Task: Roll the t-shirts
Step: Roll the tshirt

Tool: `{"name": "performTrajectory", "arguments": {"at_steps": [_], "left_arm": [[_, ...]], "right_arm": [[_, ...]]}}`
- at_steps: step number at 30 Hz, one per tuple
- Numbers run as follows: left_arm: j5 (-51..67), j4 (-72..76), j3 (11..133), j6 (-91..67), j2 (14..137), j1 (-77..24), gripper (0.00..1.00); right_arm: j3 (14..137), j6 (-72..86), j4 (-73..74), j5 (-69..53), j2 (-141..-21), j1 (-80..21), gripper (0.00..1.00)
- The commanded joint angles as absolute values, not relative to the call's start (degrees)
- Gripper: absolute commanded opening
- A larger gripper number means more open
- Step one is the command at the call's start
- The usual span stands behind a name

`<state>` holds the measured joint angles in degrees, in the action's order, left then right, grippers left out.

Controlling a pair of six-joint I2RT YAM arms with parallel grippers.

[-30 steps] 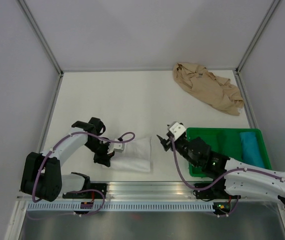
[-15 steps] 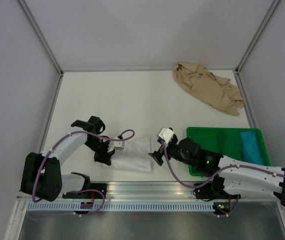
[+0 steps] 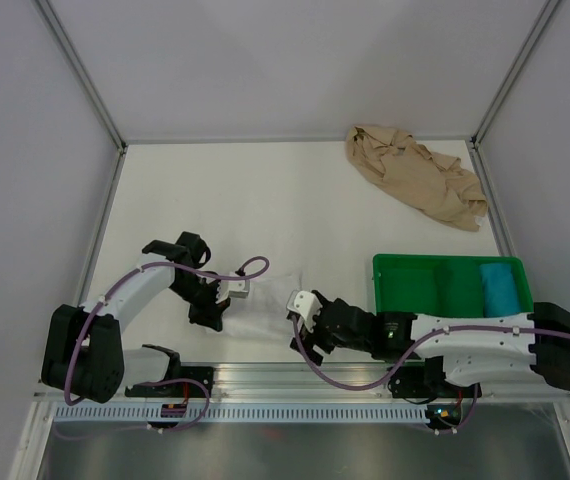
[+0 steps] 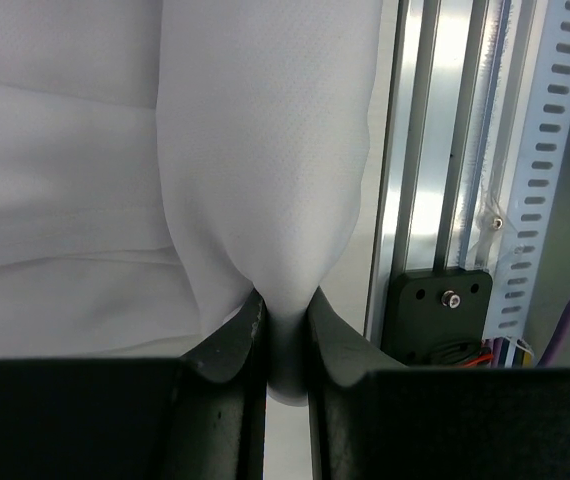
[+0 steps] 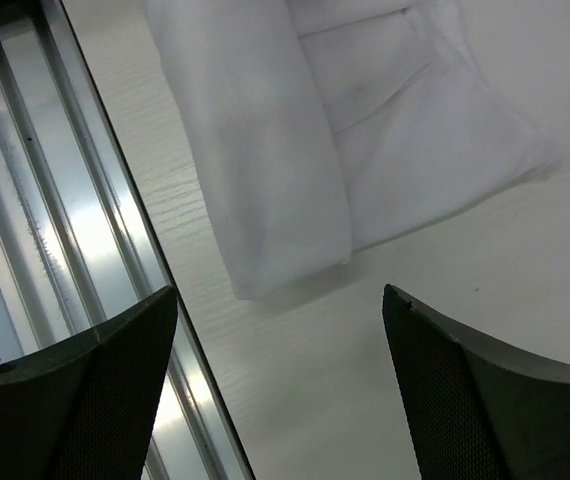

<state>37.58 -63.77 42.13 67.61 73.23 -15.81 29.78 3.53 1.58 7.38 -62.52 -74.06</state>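
Observation:
The white t-shirt (image 3: 268, 303) lies folded near the table's front edge, between the two arms. My left gripper (image 3: 208, 318) is at its left end, shut on a pinched fold of the white cloth (image 4: 265, 150), which bulges between the jaws (image 4: 285, 340). My right gripper (image 3: 298, 335) hovers at the shirt's right end, open, nothing between its fingers (image 5: 280, 295). In the right wrist view the shirt's rolled corner (image 5: 295, 130) lies just beyond the fingertips. The tan t-shirt (image 3: 415, 180) lies crumpled at the back right.
A green tray (image 3: 445, 262) sits at the right front with a teal cloth (image 3: 500, 290) inside. The aluminium rail (image 4: 445, 150) runs along the near edge, close to both grippers (image 5: 45, 200). Walls enclose the table on three sides.
My right arm has swung left and toward the near edge, from the tray to the white shirt's right end, and its jaws have opened wide. The left gripper has held still.

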Motion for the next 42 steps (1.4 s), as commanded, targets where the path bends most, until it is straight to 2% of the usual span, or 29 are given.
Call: {"name": "performTrajectory", "arguments": {"at_steps": [1,14,16,17,19,20,23,29,31,32,35,42], "left_arm": [[40.34,-63.72,42.89,66.01,72.77,-15.47,0.02],[41.31,-63.72,42.98,68.82,76.2,-15.47,0.03],[41.4,-63.81,43.5,69.17,76.81,-15.38,0.03],[41.4,-63.81,43.68,69.43,77.34,-15.47,0.03],[41.31,-64.42,43.86,69.87,77.78,-15.47,0.03],[41.22,-64.68,43.68,70.66,78.22,-15.47,0.03],[40.78,-66.53,43.77,72.85,79.27,-15.38,0.03],[40.7,-69.78,45.09,74.88,82.97,-15.47,0.06],[39.82,-69.18,45.96,71.92,82.27,-15.47,0.22],[39.12,-67.08,46.31,70.15,81.83,-15.38,0.42],[40.07,-65.66,47.11,66.71,77.71,-15.38,0.59],[39.64,-61.36,41.33,62.15,67.15,-15.47,0.66]], "right_arm": [[32.6,1.33,0.88,10.28,-67.48,-76.9,0.89],[34.72,-3.69,-6.41,14.06,-79.62,-77.7,0.89],[35.15,-3.69,-6.77,13.54,-81.56,-77.43,0.81],[35.33,-3.26,-6.68,13.01,-82.17,-77.26,0.62],[35.59,-2.03,-6.07,11.52,-83.32,-76.12,0.46],[35.51,-1.59,-5.37,9.43,-83.15,-75.5,0.33],[34.54,-0.18,-4.75,4.24,-81.49,-72.69,0.18],[33.84,1.74,-2.73,-10.88,-78.23,-68.3,0.0],[33.84,2.81,-2.29,-16.94,-77.78,-67.24,0.0],[33.75,3.77,-2.37,-18.44,-77.52,-66.45,0.0],[33.92,5.7,-3.34,-23.28,-77.08,-64.87,0.0],[33.13,9.22,-4.66,-28.56,-76.38,-61.09,0.0]]}}
